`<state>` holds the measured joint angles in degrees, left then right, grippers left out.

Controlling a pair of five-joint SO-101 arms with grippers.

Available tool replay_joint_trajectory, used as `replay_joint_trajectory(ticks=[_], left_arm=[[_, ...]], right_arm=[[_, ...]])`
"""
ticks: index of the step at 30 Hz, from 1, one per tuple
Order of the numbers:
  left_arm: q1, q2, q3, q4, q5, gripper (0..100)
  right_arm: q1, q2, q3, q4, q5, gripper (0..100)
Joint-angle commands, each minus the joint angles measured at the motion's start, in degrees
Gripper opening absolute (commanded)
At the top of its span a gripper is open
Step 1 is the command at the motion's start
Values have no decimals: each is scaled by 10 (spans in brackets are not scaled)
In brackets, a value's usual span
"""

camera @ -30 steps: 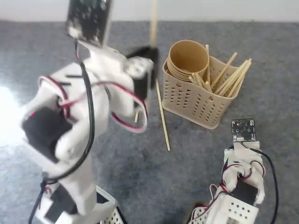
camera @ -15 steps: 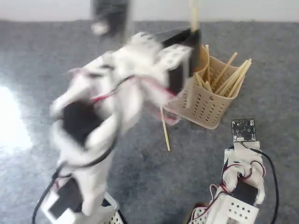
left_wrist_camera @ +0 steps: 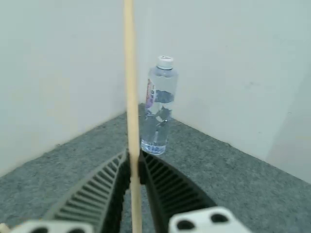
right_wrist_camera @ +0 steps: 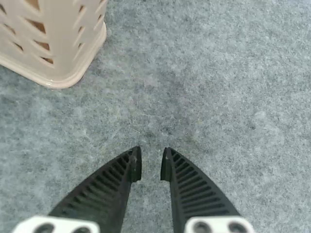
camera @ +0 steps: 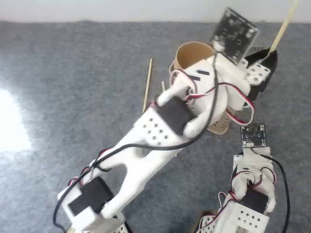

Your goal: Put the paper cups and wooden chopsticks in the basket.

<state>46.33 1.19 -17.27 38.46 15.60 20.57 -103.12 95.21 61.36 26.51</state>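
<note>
1. Swung across since a second ago, my left arm (camera: 160, 126) is hanging over the basket (camera: 219, 127), with the left claw (left_wrist_camera: 134, 162) clamping a chopstick (left_wrist_camera: 129, 97) upright.
2. Paper cups (camera: 192, 56) are sitting inside already.
3. I'm judging the loose chopstick (camera: 147, 85) lying on the bench (camera: 73, 97) as next; the right claw (right_wrist_camera: 150, 165) is idling slightly parted, empty.

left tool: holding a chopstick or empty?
Holding: the left tool is shut on the thin pale wooden chopstick, with no gap on either side.
</note>
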Motion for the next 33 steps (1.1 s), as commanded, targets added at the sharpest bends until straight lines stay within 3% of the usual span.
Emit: replay_joint_trajectory(ticks=[1,11,19,33], left_arm=[[-12,18,0,-38,-8,12],[-66,67,-1,-69,-7,13],[-55,67,-15,-118,-8,13],[-65,137,-56,-133,-41,13]], right_arm=[[-6,-3,12,-6,8,80],[-7,-3,12,-6,8,80],[-7,-3,12,-7,8,80],[-7,-3,12,-7,8,80]])
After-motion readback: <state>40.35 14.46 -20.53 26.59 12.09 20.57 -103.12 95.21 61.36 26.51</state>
